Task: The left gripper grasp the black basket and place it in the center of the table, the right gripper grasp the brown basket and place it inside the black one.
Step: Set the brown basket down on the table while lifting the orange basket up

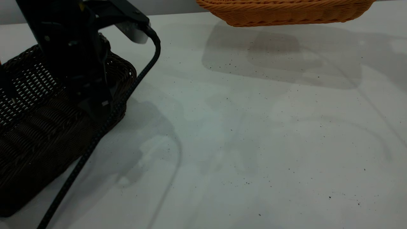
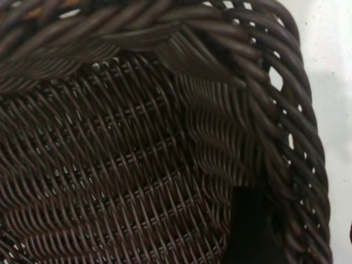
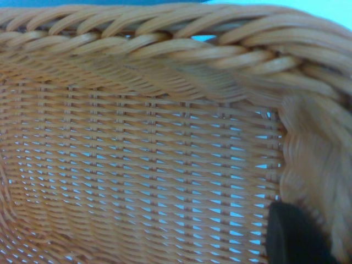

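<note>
Exterior view: unmarked black basket [image 1: 38, 127], brown basket [image 1: 283, 12] above table [image 1: 254, 143]

White smooth worktop [image 1: 254, 143], scattered tiny dark specks, soft grey shadows across it. Black basket [image 1: 35, 136] sits at the exterior view's left edge, part cut off by the frame; its far end looks tipped up off the surface, near end down. A braided black cable [image 1: 95, 136] hangs past the basket's right side down toward the worktop. Brown basket [image 1: 286, 12] at the top edge, its shadow on the worktop below it; contact unclear.
</note>
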Controlling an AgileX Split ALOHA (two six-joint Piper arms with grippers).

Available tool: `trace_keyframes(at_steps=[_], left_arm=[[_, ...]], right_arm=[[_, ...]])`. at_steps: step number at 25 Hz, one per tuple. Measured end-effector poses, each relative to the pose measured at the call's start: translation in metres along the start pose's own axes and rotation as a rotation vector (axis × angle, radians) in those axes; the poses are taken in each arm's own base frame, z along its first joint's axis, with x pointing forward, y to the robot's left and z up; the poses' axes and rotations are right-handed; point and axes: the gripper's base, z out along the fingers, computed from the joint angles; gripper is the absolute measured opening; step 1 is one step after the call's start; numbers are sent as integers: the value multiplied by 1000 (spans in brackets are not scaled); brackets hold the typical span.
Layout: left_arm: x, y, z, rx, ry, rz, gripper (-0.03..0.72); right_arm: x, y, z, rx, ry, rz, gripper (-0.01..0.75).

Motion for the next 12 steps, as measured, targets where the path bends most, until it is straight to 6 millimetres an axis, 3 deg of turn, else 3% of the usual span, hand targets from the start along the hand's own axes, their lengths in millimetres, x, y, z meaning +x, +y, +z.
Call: trace_keyframes(at_steps=[6,12], left_arm=[[0,1,5,-7,20,19,368],[-1,-2,8,4,26,73,239]], right_arm=[[0,0,0,0,-1,-4,99],[0,0,0,1,-1,-13,99]])
